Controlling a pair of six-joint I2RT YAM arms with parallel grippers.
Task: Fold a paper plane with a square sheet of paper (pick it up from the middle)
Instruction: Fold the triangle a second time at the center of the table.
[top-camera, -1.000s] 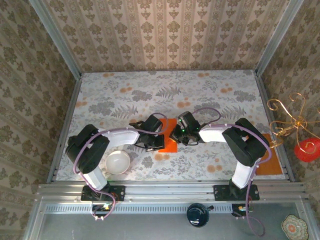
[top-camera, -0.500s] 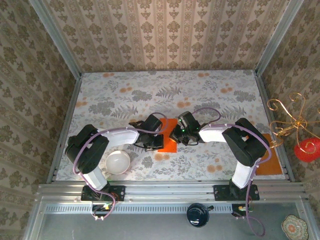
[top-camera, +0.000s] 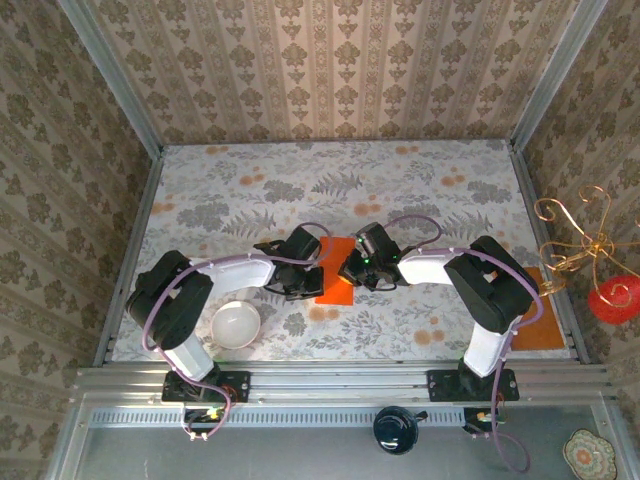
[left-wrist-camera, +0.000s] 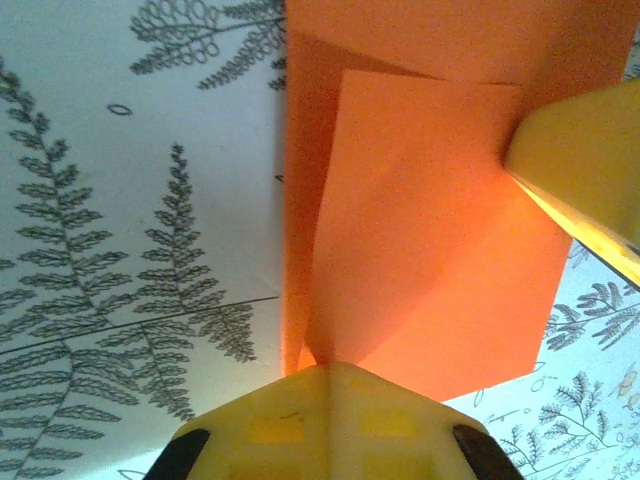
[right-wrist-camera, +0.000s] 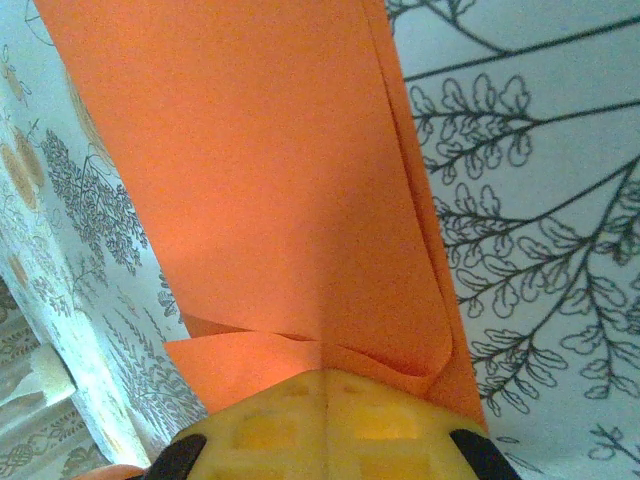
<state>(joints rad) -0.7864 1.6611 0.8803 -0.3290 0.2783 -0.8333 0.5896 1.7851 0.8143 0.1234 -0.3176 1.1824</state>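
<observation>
Left hand (left-wrist-camera: 330, 374) and right hand (right-wrist-camera: 322, 378) are each clamped on the half-folded paper (top-camera: 336, 288) at frame centre; the left arm moved slightly leftward, probably tightening a crease.

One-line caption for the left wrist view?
Left gripper shut on the partly folded orange sheet; right gripper holding its far side.
</observation>
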